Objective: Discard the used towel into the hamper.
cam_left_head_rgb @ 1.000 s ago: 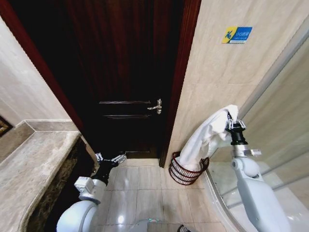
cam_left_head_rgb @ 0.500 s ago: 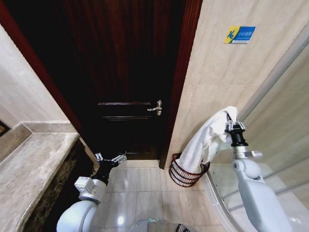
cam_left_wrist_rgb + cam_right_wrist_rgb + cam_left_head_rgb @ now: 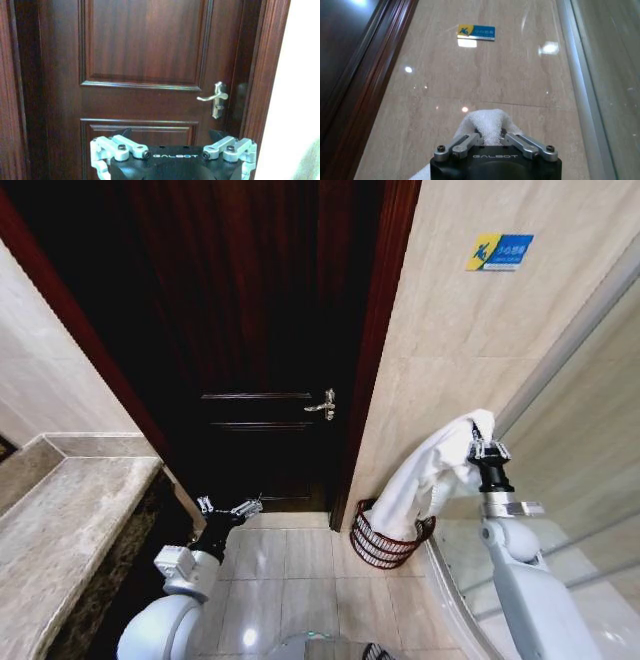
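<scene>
A white towel (image 3: 430, 470) hangs from my right gripper (image 3: 484, 442), which is shut on its top corner, held up against the beige tiled wall. The towel's lower end drapes down into the hamper (image 3: 388, 542), a round dark reddish-brown slatted basket on the floor in the corner beside the door frame. In the right wrist view the towel (image 3: 487, 123) bunches between the closed fingers of my right gripper (image 3: 489, 139). My left gripper (image 3: 228, 508) is parked low, open, pointing at the door; the left wrist view shows its spread fingers (image 3: 116, 145).
A dark wooden door (image 3: 250, 330) with a silver lever handle (image 3: 323, 403) is straight ahead. A marble counter (image 3: 60, 530) runs along the left. A curved glass shower wall (image 3: 560, 480) stands on the right. A blue and yellow sign (image 3: 499, 252) is on the tiled wall.
The view has shifted slightly. My right gripper with the towel has sunk a little, and the towel's lower end sits lower in the hamper. The left arm is unchanged.
</scene>
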